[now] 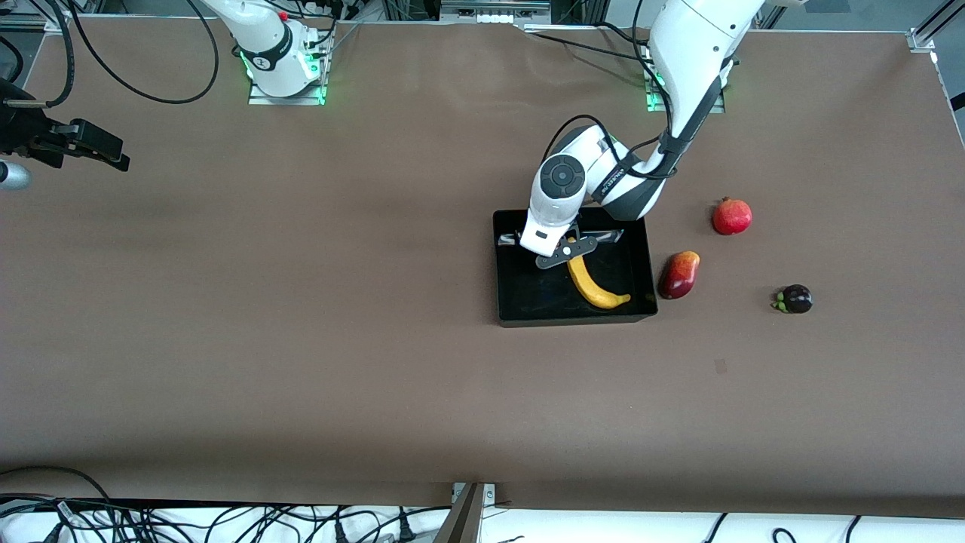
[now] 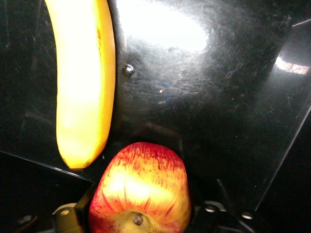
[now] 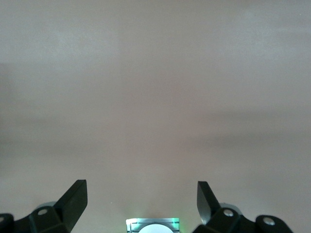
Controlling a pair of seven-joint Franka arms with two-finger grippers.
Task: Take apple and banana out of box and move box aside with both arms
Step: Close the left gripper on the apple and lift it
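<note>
The black box lies on the brown table toward the left arm's end. The yellow banana lies in it and also shows in the left wrist view. My left gripper is down inside the box, beside the banana's upper end. In the left wrist view my left gripper is closing around the red-and-yellow apple, just above the glossy box floor. The apple is hidden under the hand in the front view. My right gripper waits open and empty over bare table at the right arm's end.
An oval red mango lies just beside the box, toward the left arm's end. A round red pomegranate and a small dark purple fruit lie farther out. Cables hang past the table's near edge.
</note>
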